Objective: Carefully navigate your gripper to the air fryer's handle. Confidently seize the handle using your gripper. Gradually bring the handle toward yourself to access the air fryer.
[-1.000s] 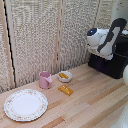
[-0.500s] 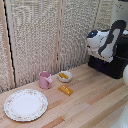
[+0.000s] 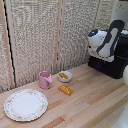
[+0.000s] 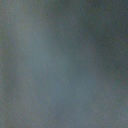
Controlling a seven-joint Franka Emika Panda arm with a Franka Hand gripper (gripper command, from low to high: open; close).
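My arm point(image 3: 107, 39) hung over the air fryer point(image 3: 114, 59) at the exterior view's right, on the wooden desk point(image 3: 85, 102). My end effector was hidden behind the arm's white housing, pressed close to the fryer's front; I could not tell whether the fingers were spread or closed, or whether they held anything. The handle was not distinguishable. Wrist view gave only a uniform grey-blue blur. Well away from my end effector, toward the exterior view's left: small bowl point(image 3: 64, 76), yellow block point(image 3: 65, 90), pink mug point(image 3: 45, 79), patterned plate point(image 3: 26, 104).
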